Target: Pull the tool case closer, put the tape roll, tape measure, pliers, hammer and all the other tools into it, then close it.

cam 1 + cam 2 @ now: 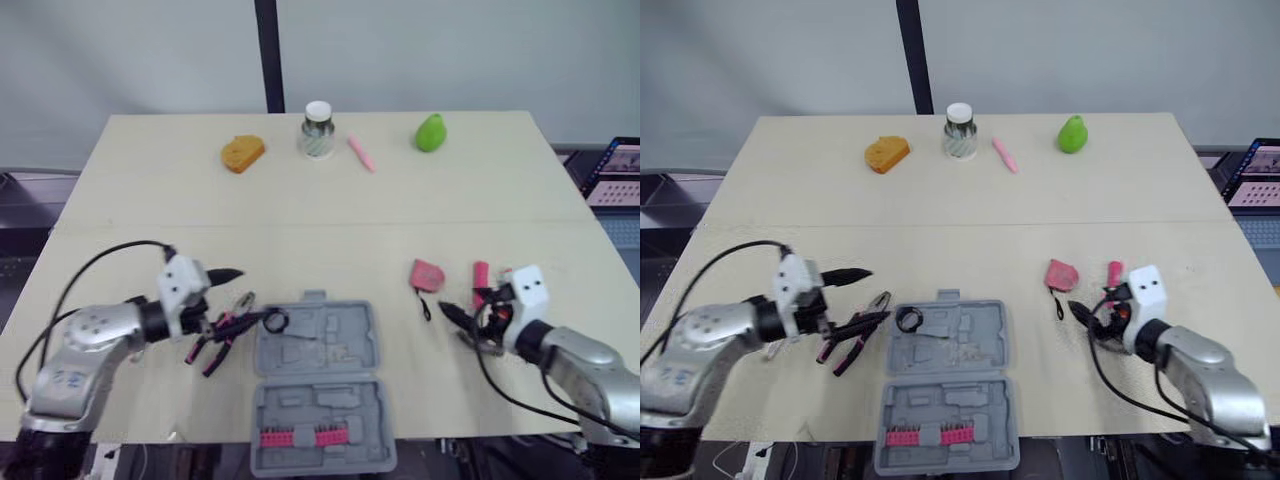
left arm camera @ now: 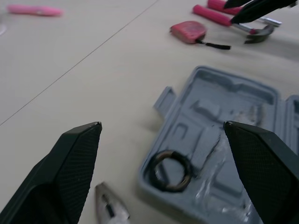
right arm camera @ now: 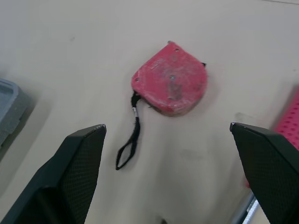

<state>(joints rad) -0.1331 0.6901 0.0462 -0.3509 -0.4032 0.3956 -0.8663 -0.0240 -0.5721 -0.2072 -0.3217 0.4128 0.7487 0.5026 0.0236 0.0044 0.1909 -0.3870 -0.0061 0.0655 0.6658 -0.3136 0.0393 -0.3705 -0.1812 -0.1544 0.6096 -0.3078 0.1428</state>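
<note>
Left gripper (image 1: 250,295) released, beside pliers (image 1: 222,335) | right gripper (image 3: 168,127) released, facing tape measure (image 3: 172,84)

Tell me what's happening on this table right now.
The grey plastic tool case lies open at the table's near edge, with the black tape roll already in it. The left gripper hovers open and empty by the case's left side, beside the pink-handled pliers on the table. The right gripper, open too, points at the pink tape measure, which lies on the table near the pink-handled hammer.
</note>
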